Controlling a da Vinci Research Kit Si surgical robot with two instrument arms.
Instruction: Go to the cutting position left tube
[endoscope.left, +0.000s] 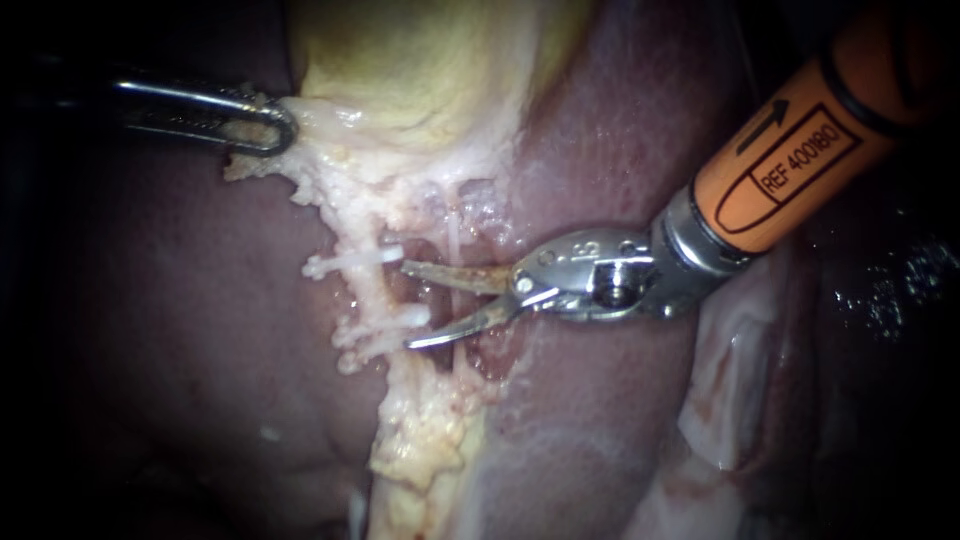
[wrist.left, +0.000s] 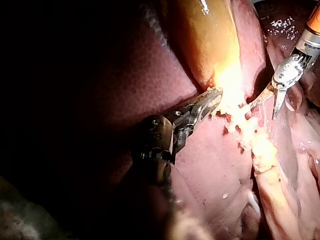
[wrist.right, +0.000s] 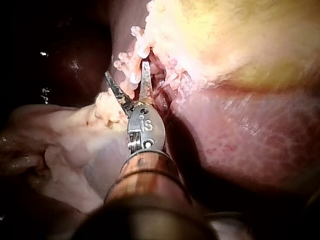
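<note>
Right instrument (endoscope.left: 405, 305) blades apart, left tube (endoscope.left: 372, 292) just ahead of tips, between two clips (endoscope.left: 352, 262). Ease forward to straddle tube squarely, clear of clips. Left instrument (endoscope.left: 278, 125) clamped on gallbladder (endoscope.left: 400, 80).

Yellowish gallbladder (endoscope.left: 420, 70) on the liver (endoscope.left: 180, 330)
</note>
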